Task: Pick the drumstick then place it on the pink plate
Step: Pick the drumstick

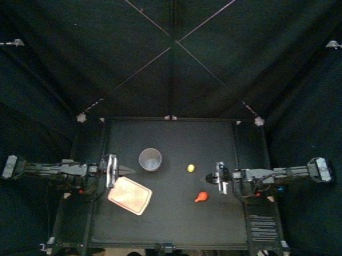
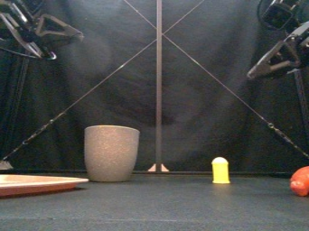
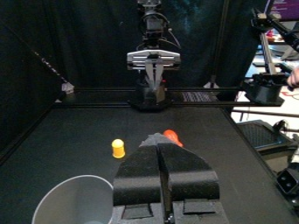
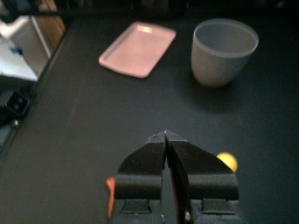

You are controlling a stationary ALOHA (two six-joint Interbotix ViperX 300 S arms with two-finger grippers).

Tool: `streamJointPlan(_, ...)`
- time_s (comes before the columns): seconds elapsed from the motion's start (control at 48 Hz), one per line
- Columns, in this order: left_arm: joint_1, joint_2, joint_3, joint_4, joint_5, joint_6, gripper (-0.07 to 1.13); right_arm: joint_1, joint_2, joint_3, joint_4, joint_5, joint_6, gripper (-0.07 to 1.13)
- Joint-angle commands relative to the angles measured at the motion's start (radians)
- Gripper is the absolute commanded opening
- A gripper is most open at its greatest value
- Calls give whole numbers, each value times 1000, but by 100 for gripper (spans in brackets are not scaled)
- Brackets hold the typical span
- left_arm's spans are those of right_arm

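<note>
Right pincer (image 4: 166, 140): jaws pressed together, nothing in them. It hangs over the right side of the table. Left pincer (image 3: 163, 150): also closed tight and empty, parked over the left side.

The drumstick (image 1: 201, 196), orange-red, lies on the table right of middle and toward the near edge. It is just to the near-left of my right pincer and nothing touches it.

Risks as I see them:
- If I go down with the jaws closed like this, I'd shove the drumstick instead of gripping it.
- The drumstick looks rounded, so an off-centre pinch could squirt it toward the near edge.
- A small yellow toy (image 1: 191, 167) sits just beyond the drumstick, so a sloppy aim could catch that one.
- The carry goes left to the plate, and a low swing could clip the cup.
- The plate's rim looks shallow, so a release from height might bounce the drumstick off.

Containers:
- The pink plate (image 1: 131, 195) is near-left and bare.
- The grey cup (image 1: 151, 158) stands upright just beyond the plate. It looks empty in the right wrist view.
</note>
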Motion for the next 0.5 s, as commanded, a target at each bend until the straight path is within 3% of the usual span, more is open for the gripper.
streamJointPlan(0.021, 3, 6, -20, 3, -6, 0, 11, 34, 29, -44, -2, 114, -2, 20)
streamJointPlan(0.333, 12, 12, -18, 11, -12, 2, 11, 67, 48, -81, -3, 172, 2, 83)
streamJointPlan(0.5, 14, 14, -18, 11, -17, 2, 11, 64, 83, -83, -5, 146, 2, 88)
